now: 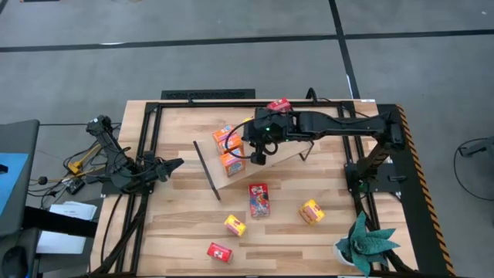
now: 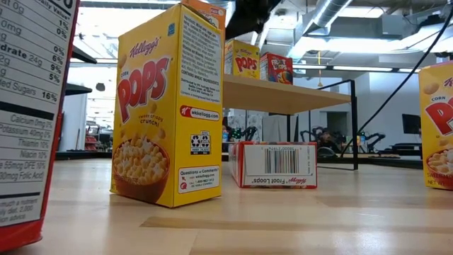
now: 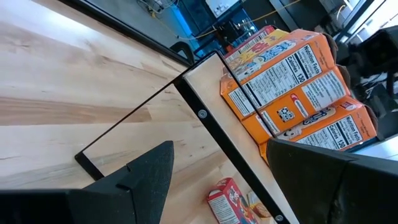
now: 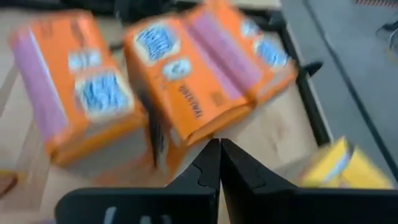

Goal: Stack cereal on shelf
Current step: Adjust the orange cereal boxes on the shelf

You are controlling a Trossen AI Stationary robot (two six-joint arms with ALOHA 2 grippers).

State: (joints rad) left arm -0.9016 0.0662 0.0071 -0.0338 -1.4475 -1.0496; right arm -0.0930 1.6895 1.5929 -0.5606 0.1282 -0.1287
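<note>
Over the light-wood shelf board with thin black rod end frames (image 1: 266, 158): right gripper (image 1: 259, 157), fingers pressed together on nothing, just above the small orange cardboard cereal boxes (image 1: 228, 150) standing on the board.

On the board, seen from above: orange boxes clustered near its left end, with a red-topped box (image 1: 279, 105) at the far edge behind the right arm. On the larger wooden tabletop with black rails (image 1: 177, 224), nearer the front: a red box lying flat (image 1: 258, 200), two yellow boxes (image 1: 235, 225) and (image 1: 312, 211), and a small red box (image 1: 219, 252), all but the flat red box well apart from the shelf. At the table's left edge: left gripper (image 1: 171, 165), fingers spread apart and empty, pointing toward the shelf's black end frame. In the table's front right corner: a green spiky plant in a white pot (image 1: 364, 242).
</note>
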